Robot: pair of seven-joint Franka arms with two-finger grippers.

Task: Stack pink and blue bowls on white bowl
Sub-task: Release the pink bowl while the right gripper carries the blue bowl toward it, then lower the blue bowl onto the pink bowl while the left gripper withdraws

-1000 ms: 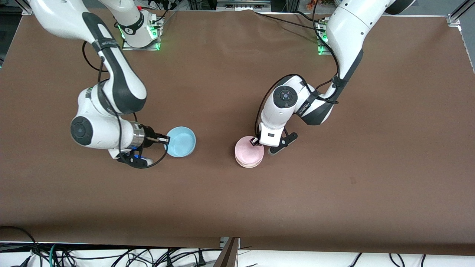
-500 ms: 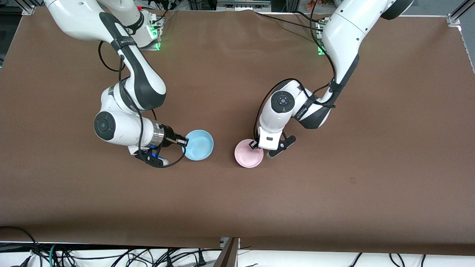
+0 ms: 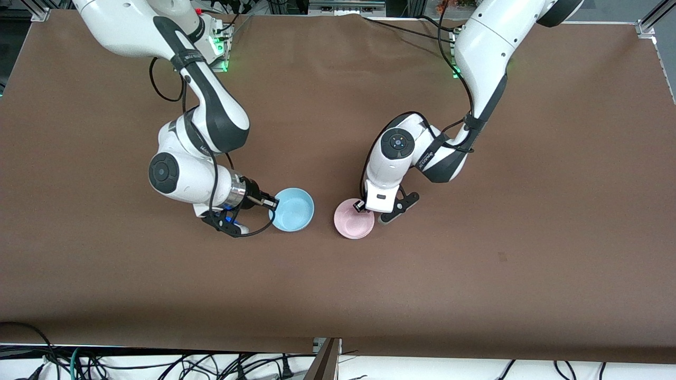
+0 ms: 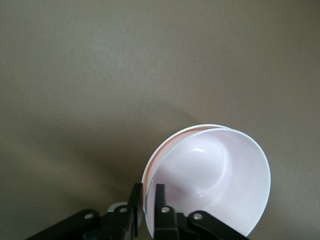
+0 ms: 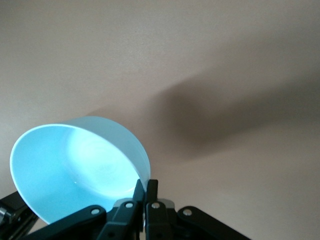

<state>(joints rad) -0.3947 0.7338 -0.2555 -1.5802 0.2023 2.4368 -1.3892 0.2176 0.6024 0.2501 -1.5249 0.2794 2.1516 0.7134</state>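
Pink bowl (image 3: 354, 226) has dropped onto the white bowl (image 4: 200, 127), left tool (image 3: 361, 206) opening around its rim — your right tool (image 3: 273, 202), clamping the blue bowl (image 3: 293, 209), has slid toward frame centre.

Brown table (image 3: 338, 295) filling the frame, cables (image 3: 158, 364) lying tangled along the bottom edge, green lights (image 3: 224, 50) glowing at the top, metal frame (image 3: 652, 24) showing upper right

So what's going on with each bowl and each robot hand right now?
pink bowl: nested in the white bowl, its rim between the left gripper's opening fingers
white bowl: on the table under the pink bowl, only a sliver of its rim showing
blue bowl: upright, held by its rim, beside the pink bowl toward the right arm's end
left gripper: opening around the pink bowl's rim
right gripper: shut on the blue bowl's rim
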